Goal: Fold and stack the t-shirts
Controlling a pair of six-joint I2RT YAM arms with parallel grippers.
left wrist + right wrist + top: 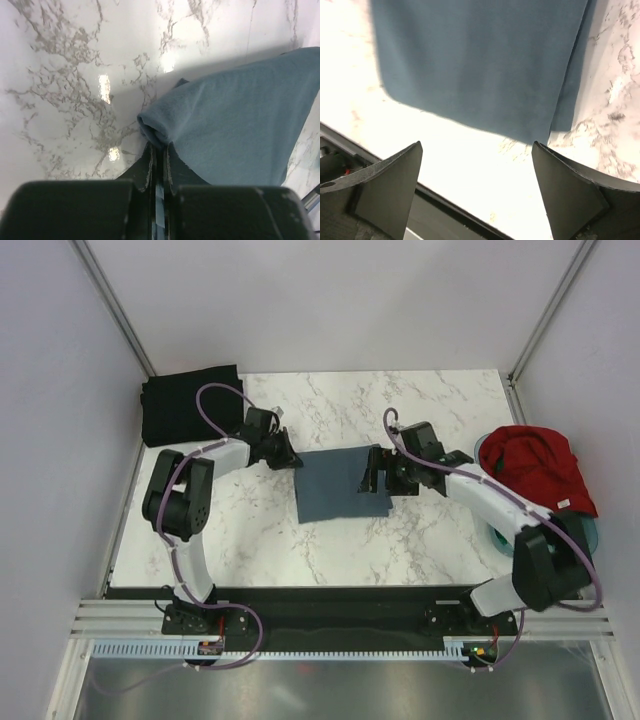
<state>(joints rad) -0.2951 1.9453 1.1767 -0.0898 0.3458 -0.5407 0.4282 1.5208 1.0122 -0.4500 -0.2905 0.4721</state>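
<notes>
- The black tee (190,405) lies folded at the far left corner of the table; light, limp cloth.
- My left pincer (159,150) is clamped on the left edge of the blue-grey tee (340,485), which lies folded mid-table. It is soft and floppy, and I judge it will sag unless held at two corners.
- My right pincer (476,150) gapes wide over its right edge, holding nothing.
- The red tee (535,468) lies crumpled in the tub (485,450) at the right.

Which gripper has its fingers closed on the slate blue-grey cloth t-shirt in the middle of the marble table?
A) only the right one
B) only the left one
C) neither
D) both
B: in the left wrist view the left gripper pinches a corner of the slate blue-grey cloth t-shirt, while the right gripper has its fingers spread wide and grips nothing.
</notes>
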